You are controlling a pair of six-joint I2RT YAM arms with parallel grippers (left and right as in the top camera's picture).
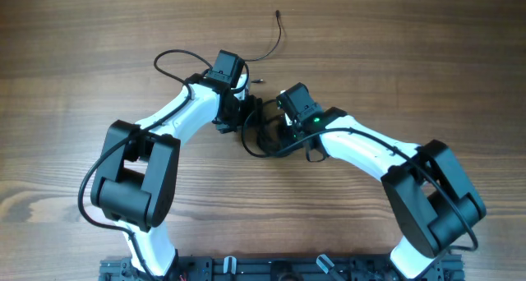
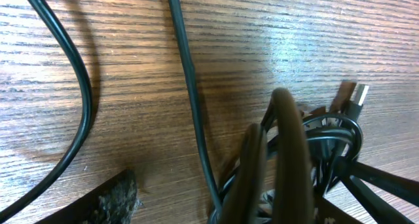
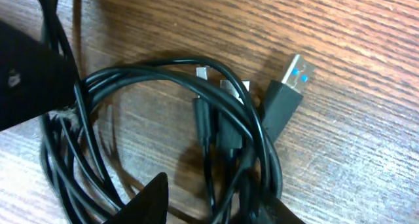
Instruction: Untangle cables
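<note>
Left gripper point(image 1: 235, 117), jaws apart, straddles the cables point(image 1: 260, 141) knotted at table point(image 1: 411, 43) centre; right gripper point(image 1: 278, 126) crowds them from 3 o'clock, its closure impossible to tell. One strand point(image 1: 279, 30) trails toward 12 o'clock, a loop point(image 1: 168, 54) lies toward 10 o'clock.

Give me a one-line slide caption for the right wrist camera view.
Tangled black cables looped on a wooden table, a USB plug with a blue insert sticking out at right.
</note>
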